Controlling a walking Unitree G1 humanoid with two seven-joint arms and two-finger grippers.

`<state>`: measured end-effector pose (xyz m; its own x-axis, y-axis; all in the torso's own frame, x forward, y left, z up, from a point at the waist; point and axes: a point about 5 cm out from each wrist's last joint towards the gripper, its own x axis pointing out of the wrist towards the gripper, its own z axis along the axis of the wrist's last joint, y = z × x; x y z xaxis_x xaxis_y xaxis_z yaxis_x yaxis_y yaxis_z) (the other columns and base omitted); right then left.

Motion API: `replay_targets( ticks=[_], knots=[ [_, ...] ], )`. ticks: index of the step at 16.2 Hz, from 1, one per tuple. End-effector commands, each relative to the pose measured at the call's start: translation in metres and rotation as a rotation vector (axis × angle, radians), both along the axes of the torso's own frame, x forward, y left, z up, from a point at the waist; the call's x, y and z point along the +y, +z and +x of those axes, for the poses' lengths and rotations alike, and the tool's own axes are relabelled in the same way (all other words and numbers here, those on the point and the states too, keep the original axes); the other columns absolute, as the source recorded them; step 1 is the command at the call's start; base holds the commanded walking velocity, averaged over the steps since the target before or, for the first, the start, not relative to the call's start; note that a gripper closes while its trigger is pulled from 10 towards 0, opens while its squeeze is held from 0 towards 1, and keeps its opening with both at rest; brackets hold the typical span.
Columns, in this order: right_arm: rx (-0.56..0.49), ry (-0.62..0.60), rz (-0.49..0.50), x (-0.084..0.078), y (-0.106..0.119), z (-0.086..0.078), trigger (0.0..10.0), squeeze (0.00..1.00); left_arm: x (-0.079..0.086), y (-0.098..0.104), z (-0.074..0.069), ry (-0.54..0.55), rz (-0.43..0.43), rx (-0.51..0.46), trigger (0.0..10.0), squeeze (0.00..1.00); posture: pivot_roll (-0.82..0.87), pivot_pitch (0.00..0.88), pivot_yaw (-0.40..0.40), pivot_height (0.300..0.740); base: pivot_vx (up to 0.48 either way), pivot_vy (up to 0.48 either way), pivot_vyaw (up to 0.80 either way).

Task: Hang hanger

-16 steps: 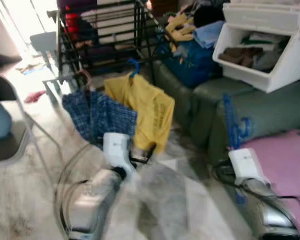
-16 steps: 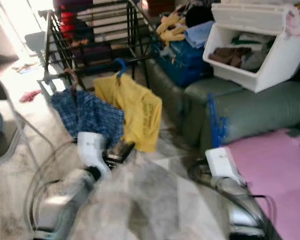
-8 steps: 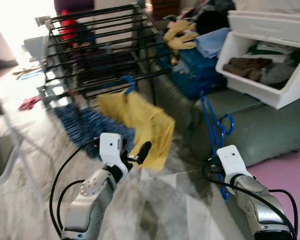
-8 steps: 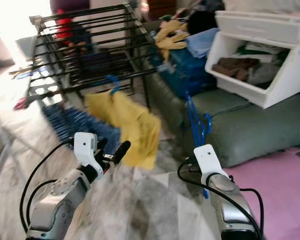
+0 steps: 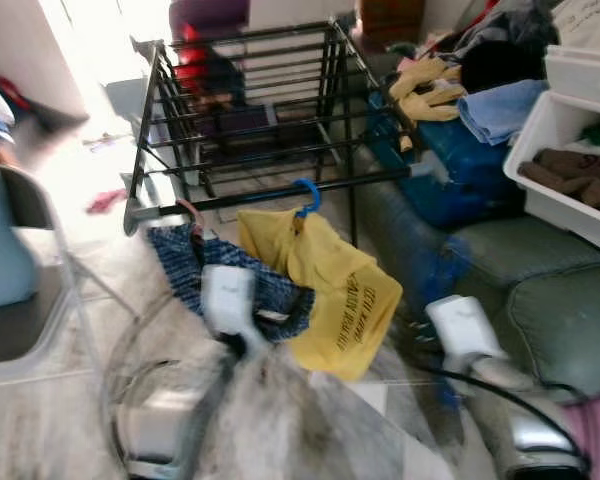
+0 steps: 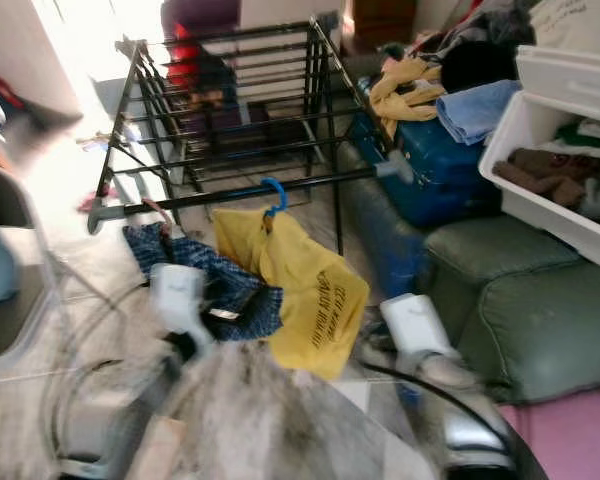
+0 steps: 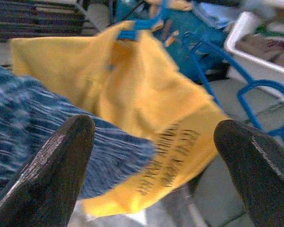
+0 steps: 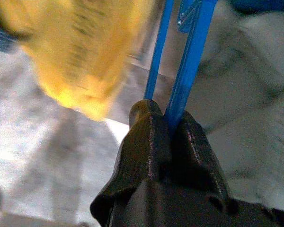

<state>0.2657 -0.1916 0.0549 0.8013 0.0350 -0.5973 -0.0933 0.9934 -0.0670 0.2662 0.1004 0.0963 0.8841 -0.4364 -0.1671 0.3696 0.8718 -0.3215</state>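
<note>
A black drying rack [image 5: 250, 110] stands ahead on the floor. From its front bar [image 5: 270, 195] hang a yellow shirt [image 5: 340, 290] on a blue hanger hook [image 5: 305, 193] and a blue plaid shirt [image 5: 220, 275]. My left gripper [image 7: 154, 125] is open just in front of these two shirts, with nothing between its fingers. Lower and to the right, by the sofa, my right gripper [image 8: 168, 118] is shut on an empty blue hanger [image 8: 189, 56]. In the left eye view that hanger is a blue blur [image 5: 435, 280] above the right wrist.
A green sofa [image 5: 540, 290] on the right carries a white bin [image 5: 570, 150] of clothes, a blue bag [image 5: 450, 170] and loose garments. A folding chair [image 5: 20, 300] stands at the left. Pale marble floor lies between me and the rack.
The whole view has shifted and blurred, so the camera moved. My left gripper now sits closer to the plaid shirt. My right gripper still holds the blue hanger.
</note>
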Motion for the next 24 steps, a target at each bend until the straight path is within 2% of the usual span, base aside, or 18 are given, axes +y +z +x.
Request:
replay_targets(
  ticks=[1,3,10,15,19,24],
  knots=[
    [-0.005,0.014,-0.002,-0.005,0.005,0.000,10.0,0.00,-0.010,0.005,0.001,-0.030,-0.012,-0.015,10.0,0.00,-0.18,0.000,0.051,0.740,0.296,0.379,0.00],
    [-0.007,0.037,-0.007,-0.003,0.006,0.001,10.0,0.00,-0.011,0.006,0.001,-0.033,-0.010,-0.020,10.0,0.00,-0.18,0.000,0.051,0.740,0.292,0.381,0.00],
    [-0.014,0.073,0.016,0.001,0.009,0.002,10.0,0.00,-0.011,0.004,0.000,-0.041,0.012,-0.013,10.0,0.00,-0.18,0.000,0.054,0.740,0.445,0.000,0.00],
    [-0.043,0.047,-0.002,-0.007,0.014,0.008,10.0,0.00,-0.010,0.004,0.000,-0.034,0.001,-0.006,10.0,0.00,-0.18,0.000,0.055,0.740,0.423,0.000,0.00],
    [-0.051,0.092,-0.022,-0.013,0.018,0.012,10.0,0.00,-0.010,0.004,0.000,-0.029,-0.004,-0.003,10.0,0.00,-0.18,0.000,0.055,0.740,0.000,0.000,0.00],
    [-0.080,0.081,-0.058,-0.033,0.030,0.025,10.0,0.00,-0.009,0.001,-0.002,-0.037,0.002,0.016,10.0,0.00,-0.18,0.000,0.055,0.740,0.000,0.000,0.00]
  ],
)
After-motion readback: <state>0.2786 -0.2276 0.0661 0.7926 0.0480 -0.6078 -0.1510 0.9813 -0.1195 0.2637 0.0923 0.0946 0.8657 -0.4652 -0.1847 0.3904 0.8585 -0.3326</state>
